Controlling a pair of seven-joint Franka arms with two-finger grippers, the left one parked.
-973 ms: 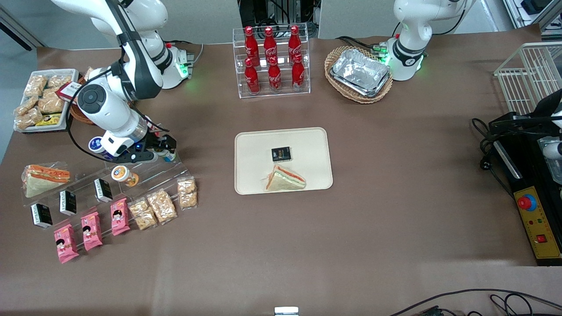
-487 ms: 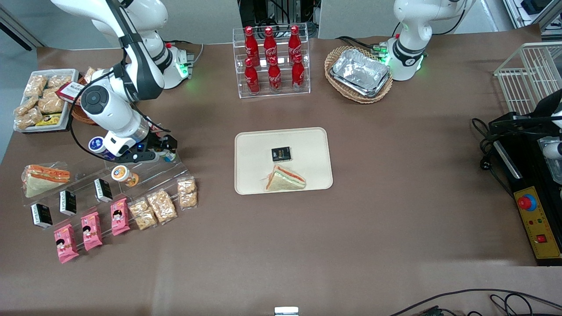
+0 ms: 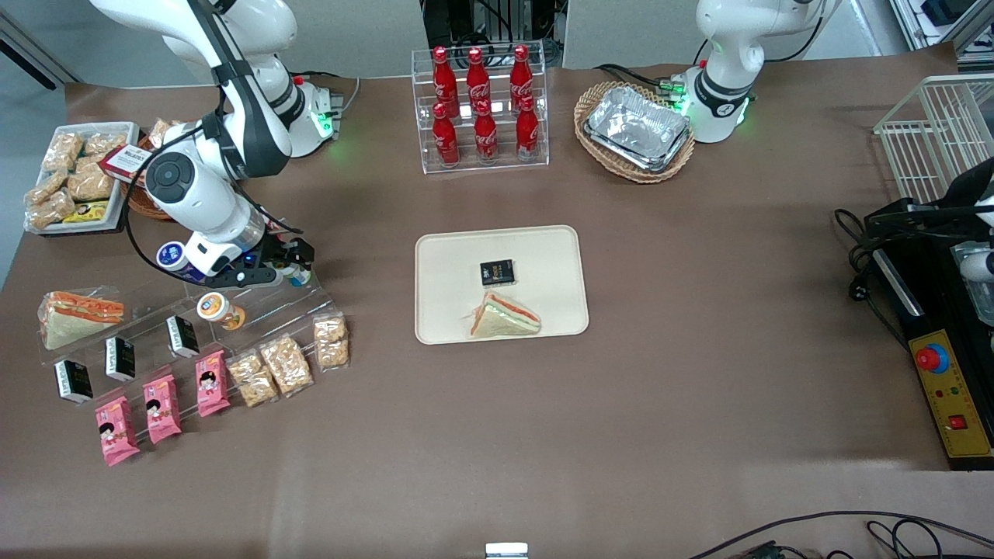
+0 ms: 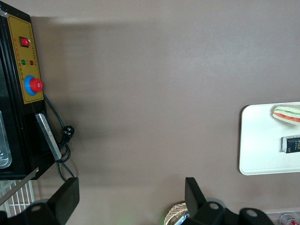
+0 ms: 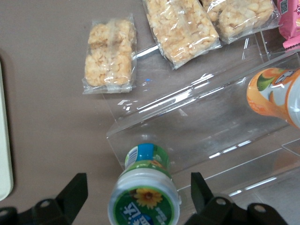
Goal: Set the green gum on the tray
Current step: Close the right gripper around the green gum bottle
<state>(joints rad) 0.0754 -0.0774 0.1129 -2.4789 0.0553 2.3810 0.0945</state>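
brown table (image 3: pixel 699 373) fills the front view. on it, mid-table, the cream tray (image 3: pixel 450 256) w/ low rim; a sandwich wedge (image 3: pixel 503 317) and a small black packet (image 3: pixel 497 272) lie on it, packet farther from the front cam than the sandwich. toward the working arm's end sits a clear acrylic stepped stand (image 5: pixel 197 117) w/ snacks: orange-lidded bottle (image 5: pixel 276 96) standing on a step, clear bags of puffed crackers (image 5: pixel 110 56) at its low edge nearer the front cam, pink packets (image 3: pixel 159 407) nearer still. green gum (image 5: pixel 144 192) stands on the stand's upper step, at the end nearest the tray but well apart from it; lid w/ sunflower print faces the wrist cam, green/blue label below. gripper (image 5: pixel 136 199) hangs right over that bottle, fingers (image 5: pixel 75 192) spread wide, one each side of the lid, clear gaps both sides, not touching it. gum not on tray yet.
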